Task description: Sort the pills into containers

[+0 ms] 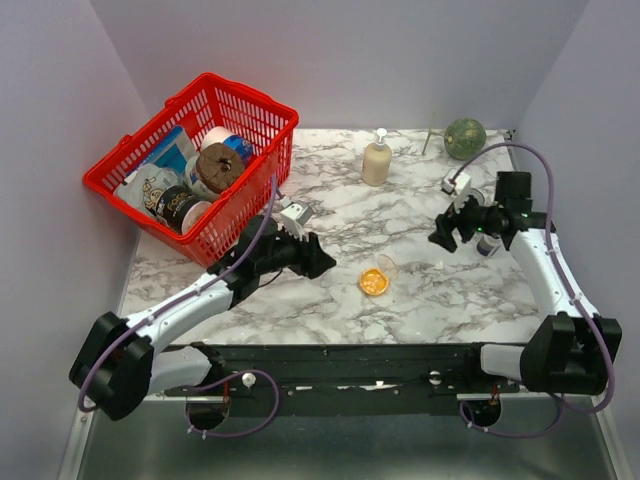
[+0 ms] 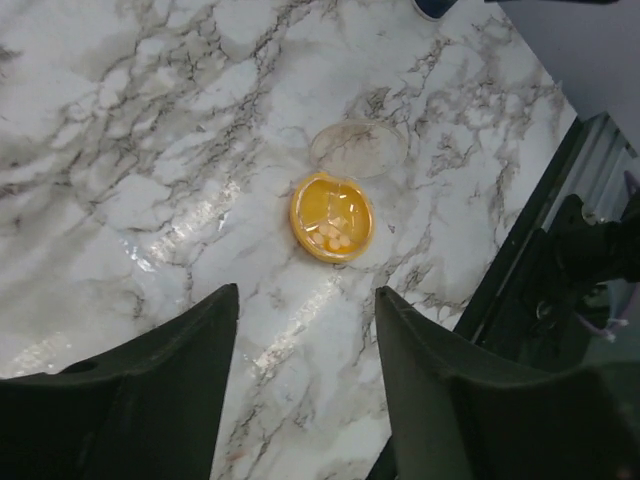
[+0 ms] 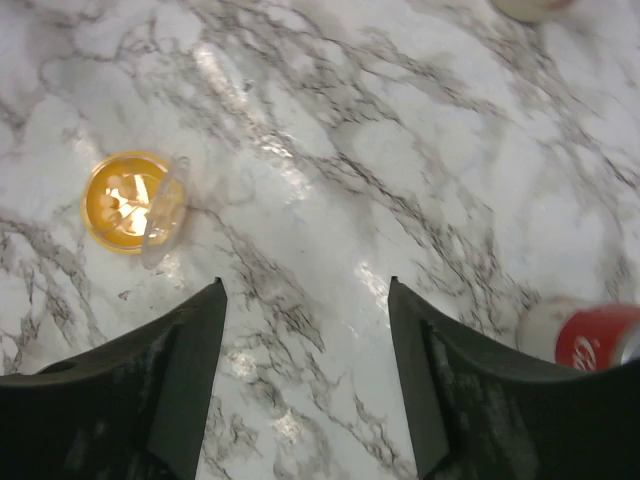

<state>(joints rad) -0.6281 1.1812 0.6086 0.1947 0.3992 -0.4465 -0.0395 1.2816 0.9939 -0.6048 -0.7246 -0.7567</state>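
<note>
Several small pale orange pills (image 2: 333, 237) lie in a shallow round amber dish (image 2: 331, 217) near the middle of the marble table (image 1: 330, 215). A clear round lid (image 2: 358, 148) leans against the dish's far side, also seen in the top view (image 1: 387, 266) and the right wrist view (image 3: 166, 208). My left gripper (image 1: 322, 264) hovers left of the dish (image 1: 373, 282), open, with only bare marble between its jaws (image 2: 307, 295). My right gripper (image 1: 446, 236) hangs to the right of the dish, open and holding nothing (image 3: 305, 285).
A red basket (image 1: 262, 170) full of groceries stands at the back left. A beige pump bottle (image 1: 377, 158) and a green ball (image 1: 464, 138) are at the back. A red can (image 3: 600, 335) lies close to my right fingers. A small white-and-dark object (image 1: 487, 246) sits under the right arm.
</note>
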